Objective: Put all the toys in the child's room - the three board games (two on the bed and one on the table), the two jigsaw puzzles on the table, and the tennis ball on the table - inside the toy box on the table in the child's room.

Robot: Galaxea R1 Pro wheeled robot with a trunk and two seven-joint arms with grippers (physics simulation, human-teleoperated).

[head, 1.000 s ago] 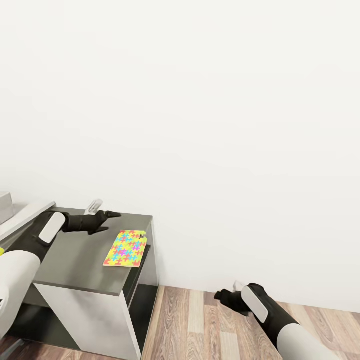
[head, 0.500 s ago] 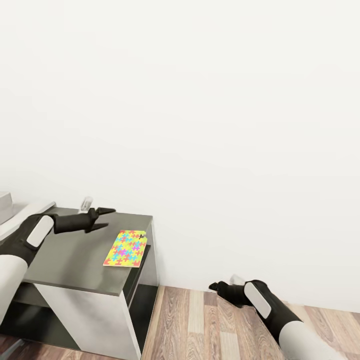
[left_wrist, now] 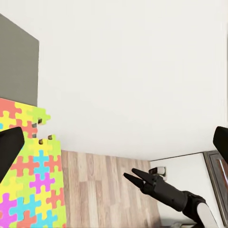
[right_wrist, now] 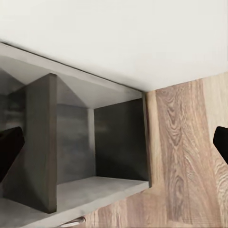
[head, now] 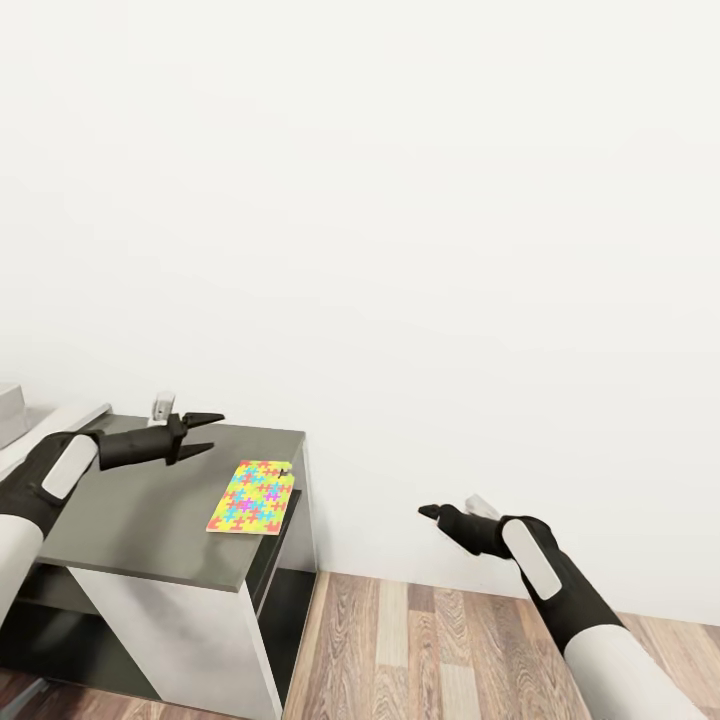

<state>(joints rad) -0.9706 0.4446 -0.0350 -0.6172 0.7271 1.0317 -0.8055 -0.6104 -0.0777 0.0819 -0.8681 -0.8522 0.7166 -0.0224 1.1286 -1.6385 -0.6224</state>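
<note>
Puzzle (head: 251, 497) lies flat on the dark grey cabinet (head: 140, 520), at its far corner nearest the wall (head: 400, 200), with one long edge sticking out over the cabinet's side edge. Being so thin and flush with the top, it gives fingers nothing to close on from above; that overhanging edge is probably the easiest place to get under it, or it could be slid off the edge.

The left gripper (head: 200, 433) hovers above the cabinet top, just short of the puzzle and apart from it, its two dark fingers spread and empty. It points past the puzzle, toward the wall. In the left wrist view the puzzle (left_wrist: 28, 175) sits at the lower left, off to one side, so the approach isn't lined up yet.

The right gripper (head: 432, 514) hangs in the air over the wood floor (head: 420, 640), well apart from the cabinet, fingers spread and holding nothing. Its wrist camera looks into the cabinet's open shelves (right_wrist: 85, 142), so it seems parked out of the way.

At the head view's left edge shows a strip of the pale table (head: 40, 425).
</note>
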